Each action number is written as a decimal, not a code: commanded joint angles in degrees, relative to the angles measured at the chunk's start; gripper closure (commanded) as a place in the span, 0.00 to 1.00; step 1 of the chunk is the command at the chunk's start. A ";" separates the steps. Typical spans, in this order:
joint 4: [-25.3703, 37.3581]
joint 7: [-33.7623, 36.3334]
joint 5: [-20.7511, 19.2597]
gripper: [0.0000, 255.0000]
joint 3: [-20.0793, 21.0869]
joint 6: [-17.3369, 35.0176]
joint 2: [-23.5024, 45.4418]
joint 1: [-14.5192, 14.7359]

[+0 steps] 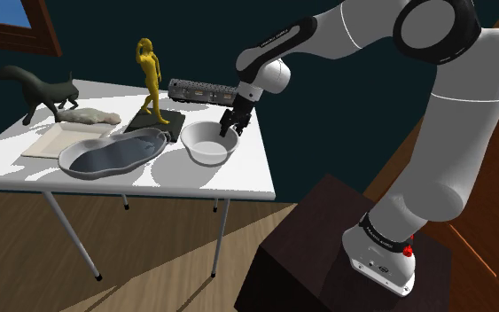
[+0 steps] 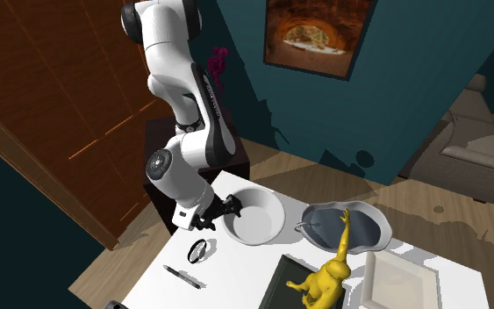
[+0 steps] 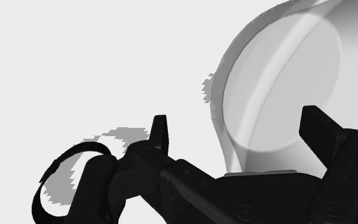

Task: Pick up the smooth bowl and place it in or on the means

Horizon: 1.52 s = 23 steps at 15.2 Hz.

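Fingers (image 3: 160,130) of the black gripper (image 1: 231,127) stand wide apart, straddling the rim of the smooth white bowl (image 1: 210,142) without clasping it. The bowl sits upright on the white table (image 1: 249,174), just beside a grey oval basin (image 1: 114,156).

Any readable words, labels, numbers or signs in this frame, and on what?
Nothing can be read.
Dark lettering on the arm, on its forearm and near its base: too small to read.
No marks seen on the bowl.
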 commanded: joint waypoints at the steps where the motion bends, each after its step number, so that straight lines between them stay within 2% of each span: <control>1: 0.00 0.00 0.01 0.00 0.00 0.01 0.00 0.00; 2: 0.00 0.00 0.00 0.00 0.00 0.01 0.00 0.00; 3: 0.00 0.00 0.00 1.00 0.00 0.01 0.00 0.00; 12: 0.00 0.00 0.01 1.00 0.00 0.01 0.00 0.00; 23: 1.50 3.86 -2.85 1.00 -0.86 -6.18 -5.34 0.22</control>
